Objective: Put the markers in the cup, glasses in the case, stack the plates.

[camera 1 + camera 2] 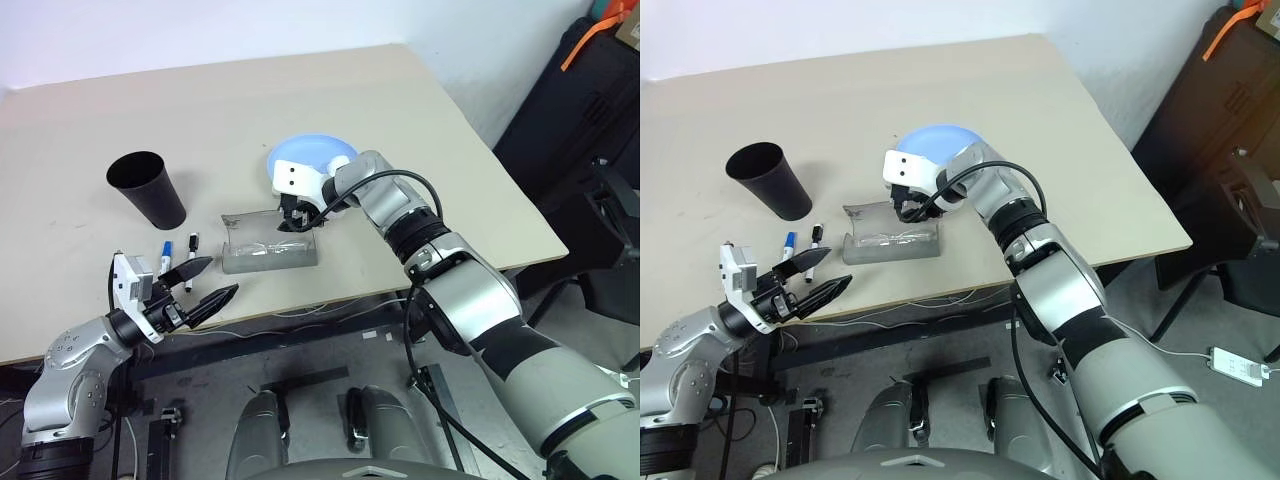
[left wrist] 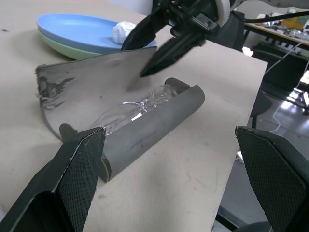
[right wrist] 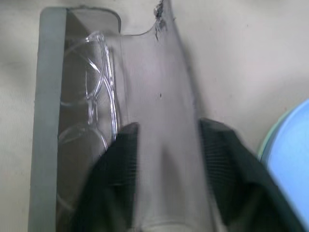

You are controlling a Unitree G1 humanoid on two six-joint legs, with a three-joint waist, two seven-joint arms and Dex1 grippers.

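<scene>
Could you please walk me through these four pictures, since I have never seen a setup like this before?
This is a humanoid robot with two arms, each ending in a two-fingered black gripper. Two pictures come from cameras in its head, looking down over a beige table; the other two come from cameras on its wrists, looking along the fingers.

On the table stand a black cup, two markers, an open grey case with clear glasses lying inside, and a blue plate stacked on a green one, with a crumpled tissue on top.

The right gripper is at the case's raised lid, fingers apart on either side of it. The left gripper hovers open near the table's front edge, holding nothing.
</scene>
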